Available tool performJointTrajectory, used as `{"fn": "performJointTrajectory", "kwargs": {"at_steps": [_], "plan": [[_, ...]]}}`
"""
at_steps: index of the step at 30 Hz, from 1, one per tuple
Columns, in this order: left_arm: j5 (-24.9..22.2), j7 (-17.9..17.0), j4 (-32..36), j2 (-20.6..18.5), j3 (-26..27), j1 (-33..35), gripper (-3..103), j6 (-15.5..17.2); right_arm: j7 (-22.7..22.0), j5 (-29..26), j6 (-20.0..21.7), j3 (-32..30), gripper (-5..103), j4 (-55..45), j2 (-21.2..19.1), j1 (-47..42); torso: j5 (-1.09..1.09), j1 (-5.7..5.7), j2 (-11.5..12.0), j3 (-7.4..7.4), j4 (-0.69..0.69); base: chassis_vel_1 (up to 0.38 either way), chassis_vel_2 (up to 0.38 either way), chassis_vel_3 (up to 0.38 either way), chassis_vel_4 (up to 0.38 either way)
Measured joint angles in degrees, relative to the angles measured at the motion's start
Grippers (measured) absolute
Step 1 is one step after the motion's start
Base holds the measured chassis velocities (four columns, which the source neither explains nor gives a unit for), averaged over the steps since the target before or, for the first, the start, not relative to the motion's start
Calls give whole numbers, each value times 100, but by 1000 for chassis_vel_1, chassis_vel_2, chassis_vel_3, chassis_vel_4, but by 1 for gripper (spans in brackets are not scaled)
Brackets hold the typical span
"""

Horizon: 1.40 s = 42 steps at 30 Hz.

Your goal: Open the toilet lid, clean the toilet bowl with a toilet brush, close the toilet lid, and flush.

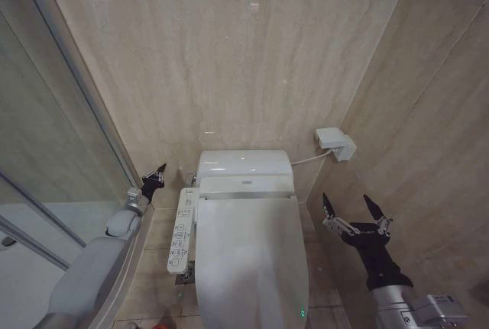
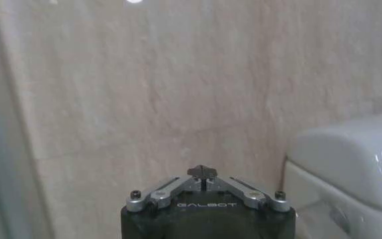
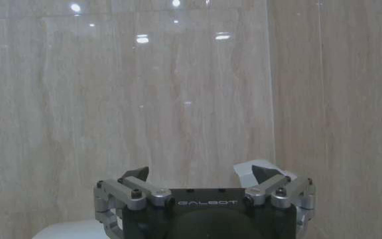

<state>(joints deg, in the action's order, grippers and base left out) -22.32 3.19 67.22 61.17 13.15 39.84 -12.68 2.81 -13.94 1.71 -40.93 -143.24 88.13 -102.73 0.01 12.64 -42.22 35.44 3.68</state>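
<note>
The toilet lid (image 1: 248, 260) lies flat and shut over the bowl, and the job is now at the flush. The right hand (image 1: 354, 207) hangs in the air with its fingers spread apart and nothing between them; the lid is off to its inner side and a little below, clear of any touch. The left hand (image 1: 155, 177) is raised with its fingers pressed together, empty, and the button panel (image 1: 181, 231) sits just below and inward of it, the tank (image 1: 244, 165) a bit farther inward.

If the lid had to be lifted again, I judge the open right hand should come in low at the lid's near side edge, get one finger under the rim and swing it up toward the tank, keeping off the panel. The lid's front edge runs out of the head view, so whether there is a lip to catch there is unclear.
</note>
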Motion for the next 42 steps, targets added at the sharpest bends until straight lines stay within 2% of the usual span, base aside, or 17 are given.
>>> {"fn": "performJointTrajectory", "kwargs": {"at_steps": [3,5,7,8,10,11,18,19,26,27,34,35,40,41,42], "plan": [[-17,-560,655,115,317,447,0,143,0,0,0,0,100,0,1,0,1,0,0,0,-2,0,0,0,0],[-25,-651,768,139,367,530,0,179,2,0,0,0,100,0,-1,0,-1,-1,0,0,-2,0,0,0,0],[-84,-1076,1453,262,613,1024,0,321,0,0,0,0,100,0,0,0,-1,-1,0,0,-2,0,0,0,0],[-84,-1076,1453,262,613,1024,0,321,0,0,0,0,100,0,0,0,-1,-1,0,0,-2,0,0,0,0],[-112,-1216,1878,305,727,1342,0,398,0,0,0,0,100,0,0,0,-1,0,0,0,-2,0,0,0,0],[-125,-1239,2050,311,773,1463,7,436,0,0,0,0,100,0,0,0,0,-1,0,0,-2,0,0,0,0],[-116,-1300,2745,316,939,1941,7,645,1,0,0,0,100,0,0,0,0,0,0,0,-1,0,0,0,0],[-107,-1317,2927,316,963,2081,34,690,0,0,0,0,100,0,0,0,-1,0,0,0,-3,0,0,0,0],[-40,-1309,3592,411,1192,2748,34,781,0,0,0,0,100,0,0,0,-1,0,0,0,-2,0,0,0,0],[-18,-1295,3676,447,1251,2875,61,778,0,0,0,0,100,0,0,0,0,0,0,0,-2,0,0,0,0],[67,-1194,4026,642,1461,3405,61,677,0,0,0,0,100,0,0,0,-1,0,0,0,-2,0,0,0,0],[104,-1173,4084,691,1510,3497,88,644,0,0,0,0,100,0,0,0,-1,1,1,0,-2,0,0,0,0],[176,-1129,4265,807,1565,3727,88,590,0,0,0,0,100,0,0,0,-1,2,1,1,-1,58,-53,-45,45],[196,-1122,4307,832,1567,3765,100,582,0,0,0,0,100,0,0,0,0,2,1,1,-1,82,-131,-113,101],[196,-1122,4307,832,1567,3765,100,582,0,0,0,0,100,0,0,0,0,2,1,1,-1,82,-131,-113,101]]}}
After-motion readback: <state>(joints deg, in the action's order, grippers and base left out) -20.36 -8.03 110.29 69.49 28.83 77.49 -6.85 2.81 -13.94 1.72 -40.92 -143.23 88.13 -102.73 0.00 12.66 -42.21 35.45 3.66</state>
